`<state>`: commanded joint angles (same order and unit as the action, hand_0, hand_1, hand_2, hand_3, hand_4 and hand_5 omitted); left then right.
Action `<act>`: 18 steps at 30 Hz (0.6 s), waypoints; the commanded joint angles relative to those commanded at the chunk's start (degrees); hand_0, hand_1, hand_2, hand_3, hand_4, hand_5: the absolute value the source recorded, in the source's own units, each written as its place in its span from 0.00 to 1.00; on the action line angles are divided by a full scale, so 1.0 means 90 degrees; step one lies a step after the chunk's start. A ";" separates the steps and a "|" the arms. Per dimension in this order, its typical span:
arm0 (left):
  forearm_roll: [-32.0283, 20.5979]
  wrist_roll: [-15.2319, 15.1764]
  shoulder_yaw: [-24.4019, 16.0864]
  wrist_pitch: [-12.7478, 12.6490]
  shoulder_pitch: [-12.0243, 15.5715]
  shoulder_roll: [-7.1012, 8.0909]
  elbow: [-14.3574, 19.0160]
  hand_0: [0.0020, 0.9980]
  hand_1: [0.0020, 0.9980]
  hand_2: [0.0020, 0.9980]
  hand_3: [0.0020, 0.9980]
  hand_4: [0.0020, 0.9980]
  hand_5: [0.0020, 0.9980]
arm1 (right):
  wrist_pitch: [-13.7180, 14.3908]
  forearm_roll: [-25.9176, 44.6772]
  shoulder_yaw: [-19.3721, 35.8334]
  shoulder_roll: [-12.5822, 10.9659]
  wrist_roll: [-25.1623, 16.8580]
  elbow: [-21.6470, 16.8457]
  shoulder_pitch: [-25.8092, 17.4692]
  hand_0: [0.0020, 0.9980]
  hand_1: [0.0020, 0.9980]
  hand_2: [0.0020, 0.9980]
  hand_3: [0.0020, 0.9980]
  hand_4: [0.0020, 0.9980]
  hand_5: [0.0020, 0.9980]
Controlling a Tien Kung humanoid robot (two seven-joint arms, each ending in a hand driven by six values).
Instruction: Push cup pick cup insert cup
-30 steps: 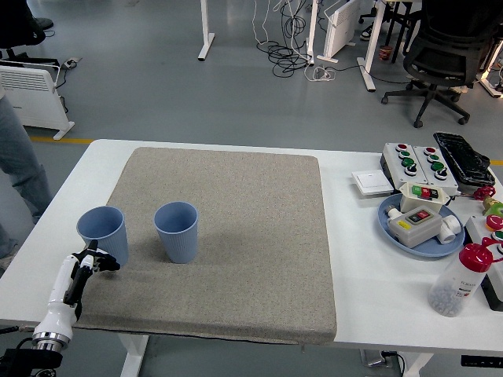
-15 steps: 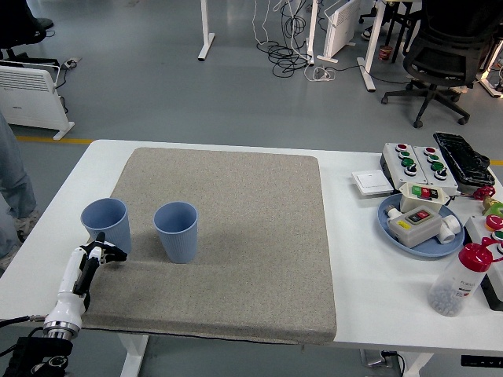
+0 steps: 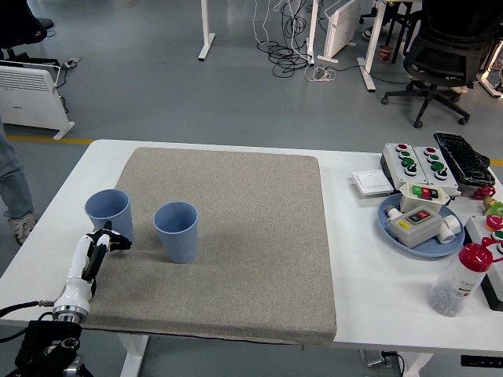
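Both blue cups, the left cup (image 3: 109,212) and the right cup (image 3: 176,230), look like ribbed matt plastic, standing on a coarse, speckled grey-beige cloth mat (image 3: 236,236) with a rough weave. The desk (image 3: 369,267) beneath is a smooth white laminate with a faint sheen. The left hand (image 3: 100,245) shows glossy white plastic shells over black fingers, with a shiny metal wrist ring.

white table (image 3: 354,259) carries a grey mat (image 3: 236,236), blue plate (image 3: 391,228), and red-capped bottle (image 3: 460,279).
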<state>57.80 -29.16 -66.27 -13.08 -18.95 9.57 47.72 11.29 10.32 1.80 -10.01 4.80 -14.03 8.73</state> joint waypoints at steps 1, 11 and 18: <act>0.0000 -0.0008 0.0022 0.0003 -0.0062 -0.0003 -0.0060 0.55 0.47 0.43 0.39 0.53 1.00 | 0.0001 0.0005 -0.0003 -0.0001 -0.0003 -0.0001 0.0004 0.75 0.70 0.72 0.58 0.09 0.50; 0.0074 -0.0038 0.0146 0.0002 -0.0545 -0.0025 -0.0595 0.55 0.47 0.43 0.39 0.53 1.00 | 0.0008 -0.0015 0.0011 -0.0008 0.0004 -0.0004 0.0019 0.75 0.70 0.72 0.58 0.09 0.50; 0.0090 -0.0025 0.0283 0.0047 -0.0813 -0.0022 -0.1113 0.55 0.47 0.43 0.39 0.53 1.00 | 0.0009 -0.0138 0.0073 -0.0005 0.0041 -0.0009 0.0018 0.75 0.70 0.71 0.58 0.09 0.50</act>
<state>58.61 -29.39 -63.72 -12.65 -26.27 9.37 37.70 11.37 9.08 2.46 -10.06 5.17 -14.11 8.89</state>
